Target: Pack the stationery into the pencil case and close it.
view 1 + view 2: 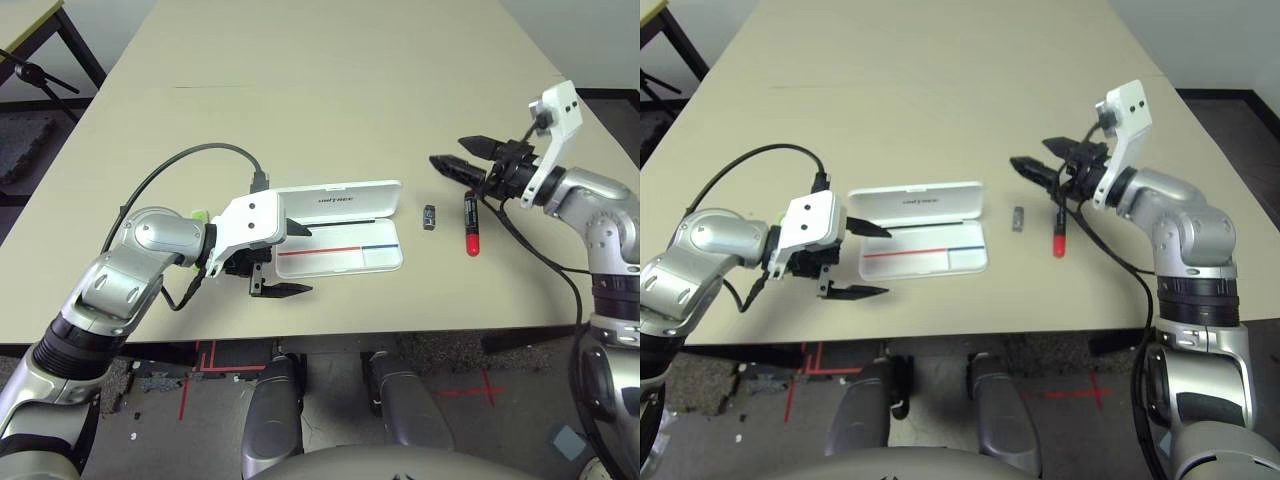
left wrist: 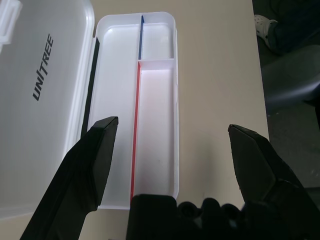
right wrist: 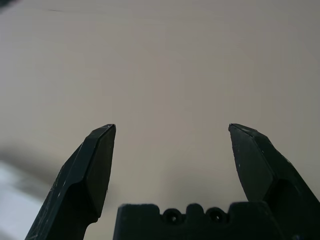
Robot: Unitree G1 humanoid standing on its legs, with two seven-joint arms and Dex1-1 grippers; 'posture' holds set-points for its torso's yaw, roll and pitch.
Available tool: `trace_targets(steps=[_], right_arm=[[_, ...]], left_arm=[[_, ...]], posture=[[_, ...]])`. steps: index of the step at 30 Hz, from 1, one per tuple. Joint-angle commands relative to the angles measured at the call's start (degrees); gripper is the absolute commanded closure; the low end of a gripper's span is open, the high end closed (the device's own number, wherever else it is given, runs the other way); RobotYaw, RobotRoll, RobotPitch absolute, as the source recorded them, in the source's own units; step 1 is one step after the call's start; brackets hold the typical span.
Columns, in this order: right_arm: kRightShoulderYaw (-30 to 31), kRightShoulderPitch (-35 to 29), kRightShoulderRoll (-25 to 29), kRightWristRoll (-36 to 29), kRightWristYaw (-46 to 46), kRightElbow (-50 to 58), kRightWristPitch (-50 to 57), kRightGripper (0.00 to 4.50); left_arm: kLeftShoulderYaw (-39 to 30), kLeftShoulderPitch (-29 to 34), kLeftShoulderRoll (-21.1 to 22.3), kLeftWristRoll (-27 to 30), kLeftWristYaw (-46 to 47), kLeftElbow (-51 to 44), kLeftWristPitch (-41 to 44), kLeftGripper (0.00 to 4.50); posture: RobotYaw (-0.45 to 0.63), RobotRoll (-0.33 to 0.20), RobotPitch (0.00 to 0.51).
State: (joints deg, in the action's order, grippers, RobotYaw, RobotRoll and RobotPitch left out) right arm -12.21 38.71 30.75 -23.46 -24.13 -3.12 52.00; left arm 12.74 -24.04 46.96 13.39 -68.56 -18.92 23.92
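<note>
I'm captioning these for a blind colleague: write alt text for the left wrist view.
An open white pencil case, its compartments empty, lies on a table between the left gripper's spread black fingers. The lid, lettered UNITREE, is folded back.

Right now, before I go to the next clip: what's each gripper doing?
Left gripper: open, holding nothing, at the open pencil case.
Right gripper: open, holding nothing, fingers spread above the table.
</note>
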Motion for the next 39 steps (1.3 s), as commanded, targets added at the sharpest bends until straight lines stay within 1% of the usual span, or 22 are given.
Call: trace_targets(steps=[1, 6, 10, 15, 20, 29, 32, 37, 39], right_arm=[[-1.78, 1.54, -1.88, 3.37, 10.59, 1.54, 9.92, 0.00], [-4.24, 2.07, -5.35, 4.73, 18.23, 4.70, 19.61, 0.00], [-5.32, 0.10, -7.49, 4.82, 20.13, 7.70, 24.79, 0.00], [-5.68, -3.14, -8.59, 5.36, 20.72, 8.86, 27.45, 0.00], [-4.84, -6.34, -8.29, 5.30, 19.65, 8.60, 28.02, 0.00], [-3.60, -8.28, -9.62, 5.74, 19.40, 6.57, 26.05, 0.00], [-3.71, -8.06, -9.30, 6.13, 19.17, 6.65, 26.03, 0.64], [-3.66, -6.13, -8.29, 6.59, 18.48, 6.09, 25.87, 2.49], [-3.44, -4.82, -7.44, 6.58, 17.84, 5.67, 25.88, 3.29]], left_arm=[[1.96, -0.31, -0.85, -1.23, 0.02, 1.72, -1.32, 0.05], [2.94, -0.39, -1.73, -1.92, 0.14, 2.96, -2.50, 0.05], [3.24, -0.43, -2.09, -2.44, 0.01, 3.96, -3.49, 0.05], [3.47, -0.23, -2.31, -2.86, -0.16, 4.45, -4.27, 0.05], [3.57, 0.06, -2.40, -3.10, -0.06, 4.44, -4.45, 0.05], [3.91, -0.12, -2.70, -3.46, 0.40, 4.23, -4.16, 0.05], [3.92, -0.27, -2.79, -3.53, 0.41, 4.05, -3.88, 0.00], [3.93, -0.38, -2.76, -3.73, 0.25, 4.15, -3.84, 0.00], [3.97, -0.49, -2.74, -3.81, 0.18, 4.19, -3.84, 0.00]], posture=[[-0.11, 0.000, 0.164], [-0.12, 0.000, 0.167], [-0.12, 0.000, 0.170], [-0.12, 0.000, 0.173], [-0.12, 0.000, 0.175], [-0.11, 0.000, 0.175], [-0.11, 0.000, 0.176], [-0.11, 0.000, 0.176], [-0.11, 0.000, 0.176]])
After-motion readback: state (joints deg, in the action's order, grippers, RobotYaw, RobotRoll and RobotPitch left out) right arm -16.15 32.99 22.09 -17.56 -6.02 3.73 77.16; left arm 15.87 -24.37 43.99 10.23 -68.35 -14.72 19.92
